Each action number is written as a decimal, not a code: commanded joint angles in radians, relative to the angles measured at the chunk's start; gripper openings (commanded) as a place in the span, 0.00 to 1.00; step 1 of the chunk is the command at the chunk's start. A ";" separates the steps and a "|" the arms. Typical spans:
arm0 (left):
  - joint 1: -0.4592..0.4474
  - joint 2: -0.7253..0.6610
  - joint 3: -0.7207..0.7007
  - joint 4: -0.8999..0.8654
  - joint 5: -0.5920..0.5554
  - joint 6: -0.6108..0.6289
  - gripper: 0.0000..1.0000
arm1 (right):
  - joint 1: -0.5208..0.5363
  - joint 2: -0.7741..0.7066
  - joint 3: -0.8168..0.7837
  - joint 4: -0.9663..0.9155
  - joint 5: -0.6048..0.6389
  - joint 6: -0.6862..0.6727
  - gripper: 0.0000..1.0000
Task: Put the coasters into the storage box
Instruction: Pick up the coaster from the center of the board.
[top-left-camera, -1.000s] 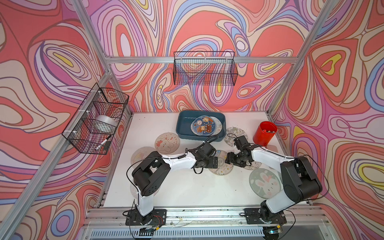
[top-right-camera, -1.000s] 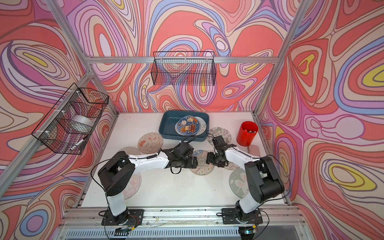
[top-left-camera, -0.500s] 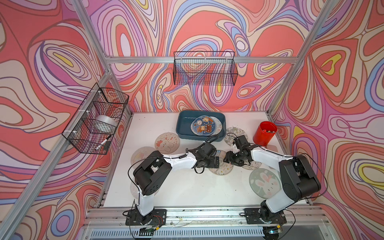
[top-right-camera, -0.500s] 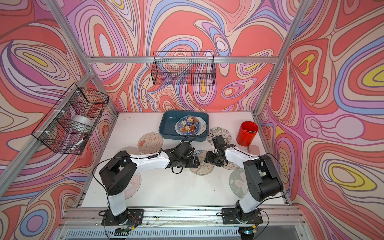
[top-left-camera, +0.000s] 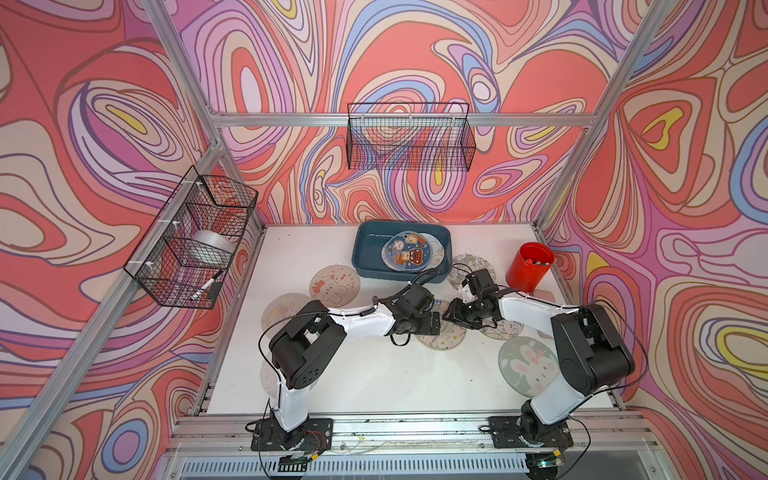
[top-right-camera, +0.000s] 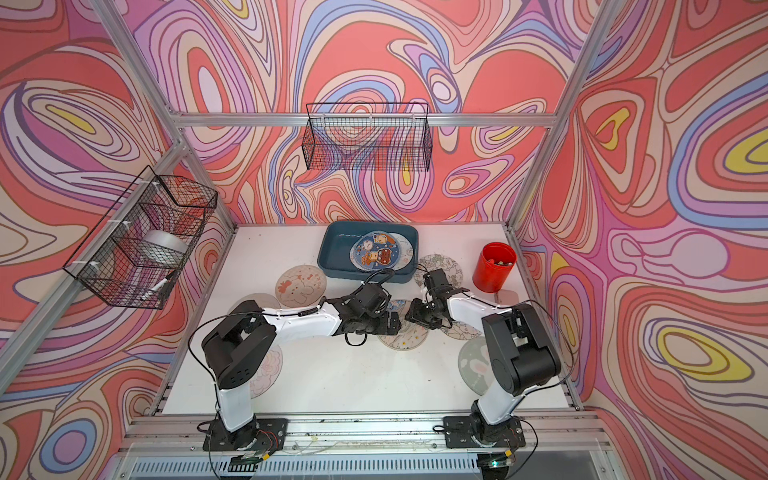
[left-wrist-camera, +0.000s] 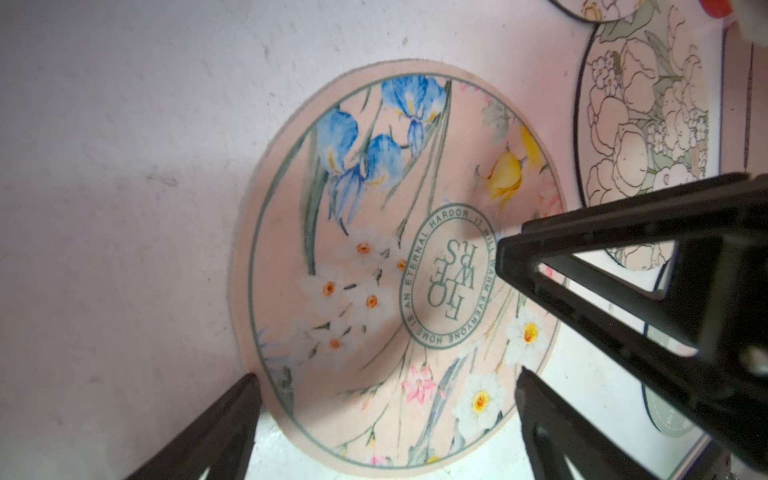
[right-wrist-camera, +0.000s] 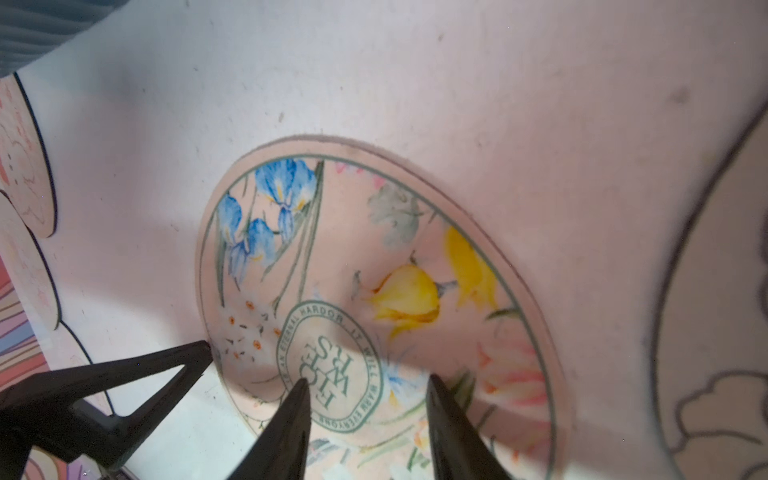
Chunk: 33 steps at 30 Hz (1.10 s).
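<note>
Floral coaster (left-wrist-camera: 374, 208) under low left hand (left-wrist-camera: 384, 374), wide open; right hand (right-wrist-camera: 370, 380) half open.

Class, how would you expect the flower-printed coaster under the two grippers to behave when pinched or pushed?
The flower-printed coaster looks paper-thin and lies flat on the table, so its edge probably gives little to grip. Soft shading ripples across its print, suggesting that it flexes rather than stays stiff. A push would likely slide it, not roll it.

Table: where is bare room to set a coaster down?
Bare: the near strip of the table between both arm bases; the far-left corner beside the storage box. Crowded: the middle around the flower coaster and toward the red cup.
</note>
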<state>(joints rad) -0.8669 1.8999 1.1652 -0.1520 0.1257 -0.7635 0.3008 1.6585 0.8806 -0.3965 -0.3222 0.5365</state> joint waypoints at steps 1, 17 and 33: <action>-0.004 0.028 0.011 0.004 0.002 -0.008 0.96 | -0.003 -0.010 0.001 -0.136 0.181 -0.010 0.50; -0.004 0.020 -0.006 0.012 -0.002 -0.005 0.96 | -0.005 -0.002 -0.017 -0.101 0.122 -0.004 0.52; -0.004 0.004 -0.020 0.009 -0.020 -0.002 0.96 | 0.000 0.043 -0.018 -0.002 0.000 0.023 0.24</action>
<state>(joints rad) -0.8669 1.8999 1.1629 -0.1455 0.1223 -0.7631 0.2955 1.6733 0.8829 -0.3958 -0.3019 0.5522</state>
